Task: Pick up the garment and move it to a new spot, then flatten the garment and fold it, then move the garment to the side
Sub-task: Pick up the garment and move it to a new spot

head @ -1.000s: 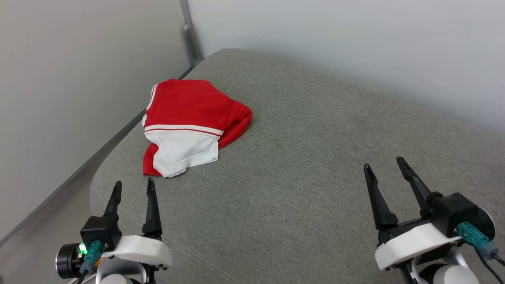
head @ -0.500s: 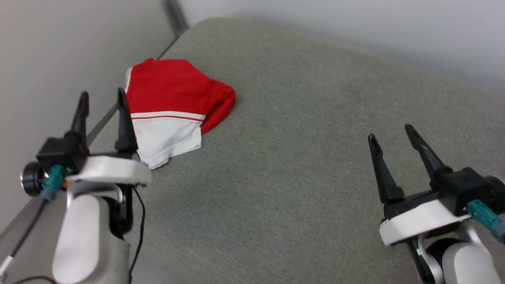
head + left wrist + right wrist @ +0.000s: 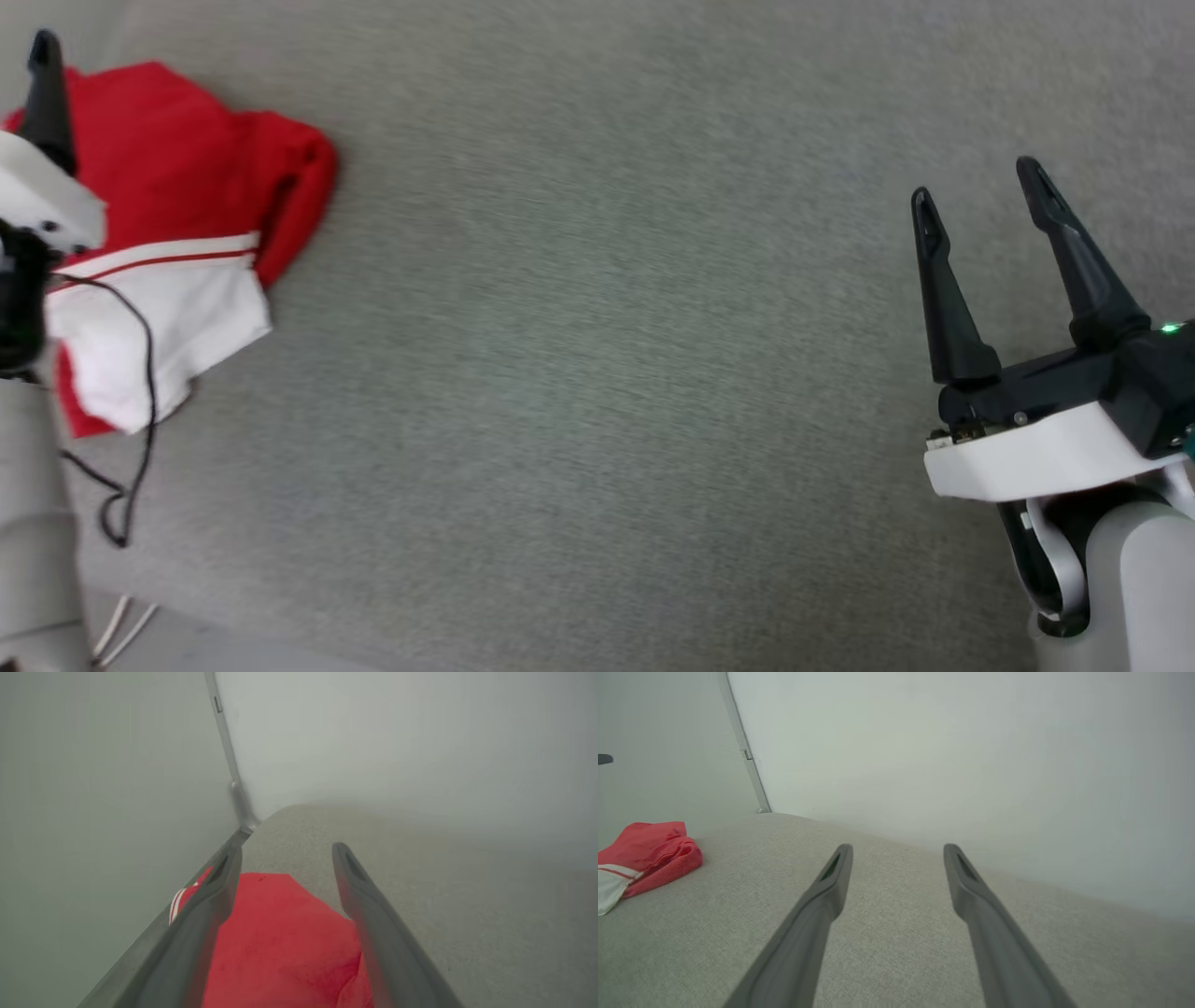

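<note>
The left pincer (image 3: pixel 286 855), spread wide and empty, has come forward over the crumpled garment (image 3: pixel 280 938), which lies just beneath its fingers; grasping seems next. The right pincer (image 3: pixel 975 181) waits open, well apart.

No legible text, label, brand or number in any view. On the garment (image 3: pixel 187 168), only plain red and white cloth and striped trim facing up. On the metal corner strip (image 3: pixel 747 756), a small dark mark, possibly a label, too small and blurred to read.
</note>
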`<state>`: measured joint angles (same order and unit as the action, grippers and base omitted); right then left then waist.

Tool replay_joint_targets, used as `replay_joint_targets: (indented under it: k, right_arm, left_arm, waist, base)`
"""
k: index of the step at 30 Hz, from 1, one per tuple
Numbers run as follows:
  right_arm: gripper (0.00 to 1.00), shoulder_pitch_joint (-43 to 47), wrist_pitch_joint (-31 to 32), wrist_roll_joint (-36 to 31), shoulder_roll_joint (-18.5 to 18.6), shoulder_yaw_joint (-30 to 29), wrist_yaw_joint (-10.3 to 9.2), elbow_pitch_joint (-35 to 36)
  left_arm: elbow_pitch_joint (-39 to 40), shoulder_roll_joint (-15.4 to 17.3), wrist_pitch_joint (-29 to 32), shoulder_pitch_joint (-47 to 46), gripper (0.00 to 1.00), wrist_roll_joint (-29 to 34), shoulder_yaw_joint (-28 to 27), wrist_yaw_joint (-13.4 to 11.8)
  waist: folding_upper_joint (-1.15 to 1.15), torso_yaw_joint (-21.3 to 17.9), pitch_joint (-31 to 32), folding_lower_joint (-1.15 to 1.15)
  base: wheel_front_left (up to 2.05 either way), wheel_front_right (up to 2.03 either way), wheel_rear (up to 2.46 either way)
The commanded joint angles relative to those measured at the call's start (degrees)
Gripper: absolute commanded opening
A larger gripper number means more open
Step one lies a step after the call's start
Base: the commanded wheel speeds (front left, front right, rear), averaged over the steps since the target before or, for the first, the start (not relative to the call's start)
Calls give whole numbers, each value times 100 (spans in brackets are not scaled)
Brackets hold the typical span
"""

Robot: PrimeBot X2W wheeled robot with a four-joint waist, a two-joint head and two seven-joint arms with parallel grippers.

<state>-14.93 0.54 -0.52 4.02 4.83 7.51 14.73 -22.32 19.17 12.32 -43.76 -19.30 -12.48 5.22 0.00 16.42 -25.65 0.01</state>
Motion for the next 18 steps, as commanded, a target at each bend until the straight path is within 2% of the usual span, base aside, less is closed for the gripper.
replay_joint_targets:
  k: [1, 4, 8, 14, 18]
  right_arm:
    - [100, -130, -56, -22, 0, 7, -4, 31]
    - [100, -212, -126, -18, -23, 6, -4, 35]
    - [100, -296, -221, 10, -45, 41, -4, -34]
    - [100, -363, -309, 36, -76, 24, -4, -124]
    - [100, -374, -309, 40, -85, 7, -4, -156]
  left_arm:
    - [-141, 153, 385, -95, 100, -126, -55, 38]
    - [-428, 499, 1194, -210, 100, -295, -155, 59]
    - [-858, 838, 2005, -198, 100, -394, -269, -93]
    - [-1528, 876, 3089, -11, 100, -500, -318, -461]
    - [-1717, 770, 3588, 158, 100, -621, -278, -491]
  waist:
    - [0, -538, -542, -1]
    - [0, -701, -736, -1]
    - [0, -879, -913, -1]
    - [0, -989, -1031, -1]
    - [0, -1007, -1015, -1]
  base:
    - [0, 0, 0]
    - [0, 0, 0]
    - [0, 0, 0]
    - [0, 0, 0]
    - [0, 0, 0]
